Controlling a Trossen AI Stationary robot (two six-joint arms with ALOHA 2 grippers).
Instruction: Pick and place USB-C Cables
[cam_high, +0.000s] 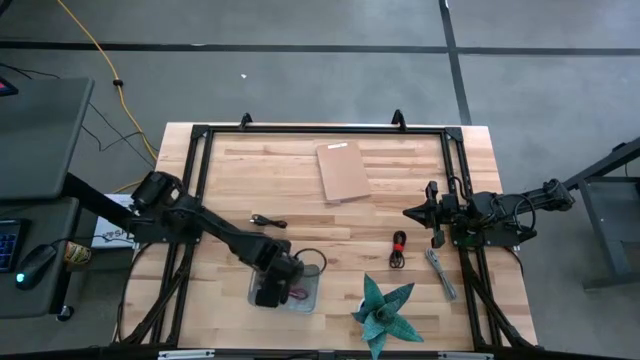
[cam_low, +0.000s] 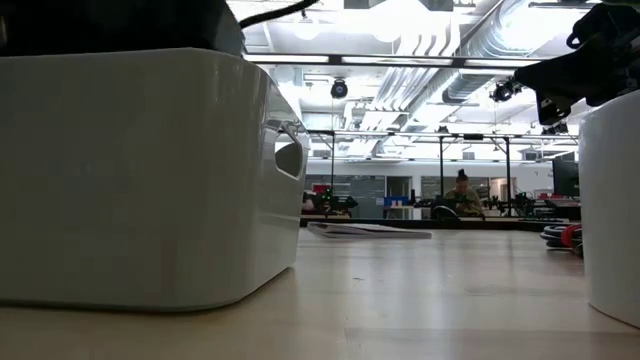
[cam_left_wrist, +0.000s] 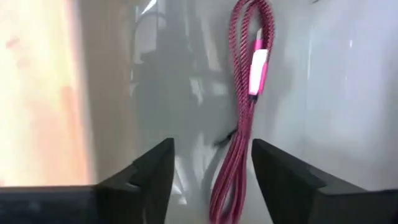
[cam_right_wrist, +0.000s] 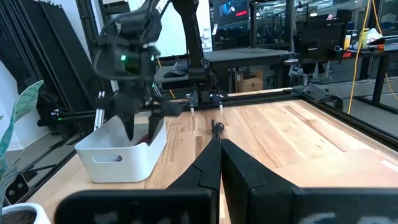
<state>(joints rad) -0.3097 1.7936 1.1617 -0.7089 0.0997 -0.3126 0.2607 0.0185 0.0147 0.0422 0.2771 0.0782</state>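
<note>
The red USB-C cable (cam_left_wrist: 244, 118), coiled in a long loop, lies on the floor of the white bin (cam_high: 312, 283) near the table's front. My left gripper (cam_left_wrist: 211, 149) hangs open over the bin (cam_left_wrist: 348, 93), pointing down, one finger on either side of the cable's near end without touching it. On the table lie the black cable (cam_high: 268, 222), the black-and-red cable (cam_high: 399, 250) and the grey cable (cam_high: 441, 273). My right gripper (cam_high: 410, 212) waits shut at the table's right, above the table top.
A brown board (cam_high: 343, 171) lies at the far middle. The teal potted plant (cam_high: 385, 311) stands at the front, right of the bin. A black frame (cam_high: 320, 130) runs along the table's edges. Bare wood lies between the bin and the board.
</note>
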